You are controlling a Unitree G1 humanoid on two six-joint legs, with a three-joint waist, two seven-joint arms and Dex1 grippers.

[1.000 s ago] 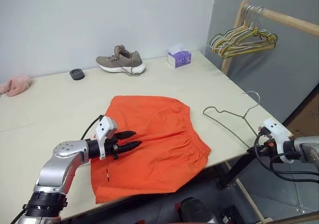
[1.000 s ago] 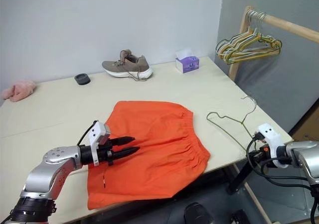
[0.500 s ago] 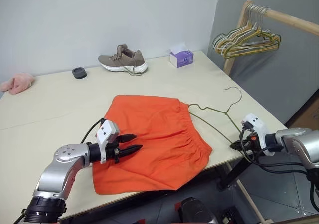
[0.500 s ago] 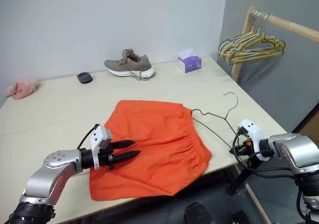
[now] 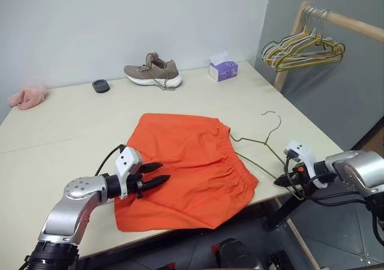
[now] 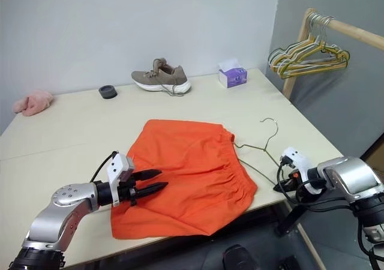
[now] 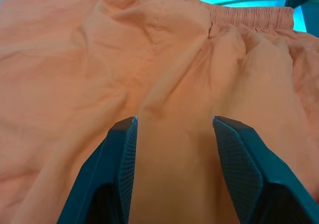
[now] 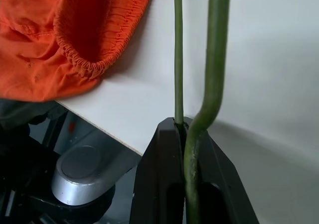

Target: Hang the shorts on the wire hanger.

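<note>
The shorts (image 5: 189, 165) lie flat in the centre of the frame, on the pale worktop (image 5: 72, 126), with the gathered waistband turned toward the right side. The left hand (image 5: 157, 180) is at the lower left, over the left part of the fabric, and its two black fingers (image 7: 122, 154) stand apart with nothing between them (whether the tips touch the cloth I cannot tell). The right hand (image 5: 287, 180) is at the lower right, at the worktop edge, closed tightly on one corner of the wire hanger (image 5: 258, 143). The hanger stretches from there toward the waistband, its hook pointing to the upper right. In the upper part of the frame stand a shoe (image 5: 153, 73) and a tissue box (image 5: 223, 71).
</note>
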